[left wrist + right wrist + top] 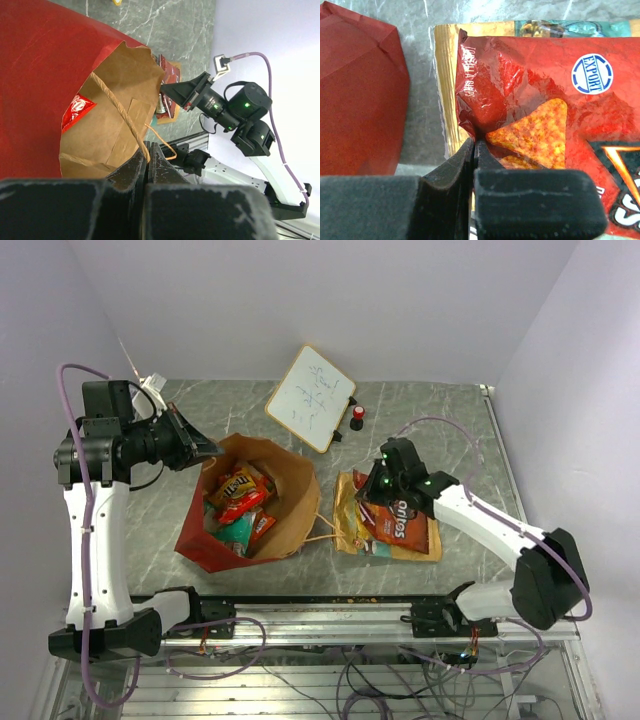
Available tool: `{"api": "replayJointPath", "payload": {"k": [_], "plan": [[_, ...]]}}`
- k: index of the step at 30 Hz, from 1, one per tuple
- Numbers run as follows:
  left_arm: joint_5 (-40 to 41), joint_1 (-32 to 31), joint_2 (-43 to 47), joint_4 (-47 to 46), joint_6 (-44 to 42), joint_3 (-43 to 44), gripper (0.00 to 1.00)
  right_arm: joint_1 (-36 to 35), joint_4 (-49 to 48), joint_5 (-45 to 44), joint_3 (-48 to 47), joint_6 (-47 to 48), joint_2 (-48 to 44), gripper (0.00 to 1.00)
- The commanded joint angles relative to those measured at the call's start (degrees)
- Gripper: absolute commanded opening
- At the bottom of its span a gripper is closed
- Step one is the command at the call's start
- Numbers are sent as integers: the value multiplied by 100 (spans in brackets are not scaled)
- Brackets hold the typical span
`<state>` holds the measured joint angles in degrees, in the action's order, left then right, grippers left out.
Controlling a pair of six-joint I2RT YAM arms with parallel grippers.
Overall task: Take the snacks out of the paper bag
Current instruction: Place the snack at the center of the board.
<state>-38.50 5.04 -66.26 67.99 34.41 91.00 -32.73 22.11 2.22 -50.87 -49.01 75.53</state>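
Observation:
The paper bag (290, 502), red outside and brown inside, lies open on the table with several snacks (240, 502) in it. My left gripper (207, 448) is at the bag's far left rim. In the left wrist view it (146, 151) is shut on the tan loop handle (120, 112), and a red packet (77, 110) shows inside the bag (45, 65). My right gripper (366, 486) is shut on the edge of a red Doritos packet (400, 522), right of the bag. In the right wrist view it (475, 144) pinches that packet (530, 90), which lies on a yellow-brown packet (445, 75) with teal print (570, 27).
A white tilted whiteboard (312, 398) stands at the back. A small red-and-black bottle stands beside it. The metal rail (330, 610) runs along the near table edge. Walls close in on the left, back and right.

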Motion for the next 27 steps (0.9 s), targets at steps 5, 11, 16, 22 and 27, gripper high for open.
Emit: {"api": "replayJointPath", "payload": {"k": [5,11,16,22,27], "plan": [[-531,-18,251,-1096,597,-517,7,15,-364,416,-280,221,581,9],[-868,-20,327,-1596,839,-1029,9,79,1232,743,-1681,1638,1095,42],[-963,-20,264,-1779,848,-1048,13,108,2159,598,-2579,2605,1376,48],[-1020,-20,179,-1876,795,-841,13,97,1820,1136,-3316,3153,1319,50],[-1019,-19,155,-1810,737,-751,7,-224,1301,1242,-3995,3464,1410,51]]}}
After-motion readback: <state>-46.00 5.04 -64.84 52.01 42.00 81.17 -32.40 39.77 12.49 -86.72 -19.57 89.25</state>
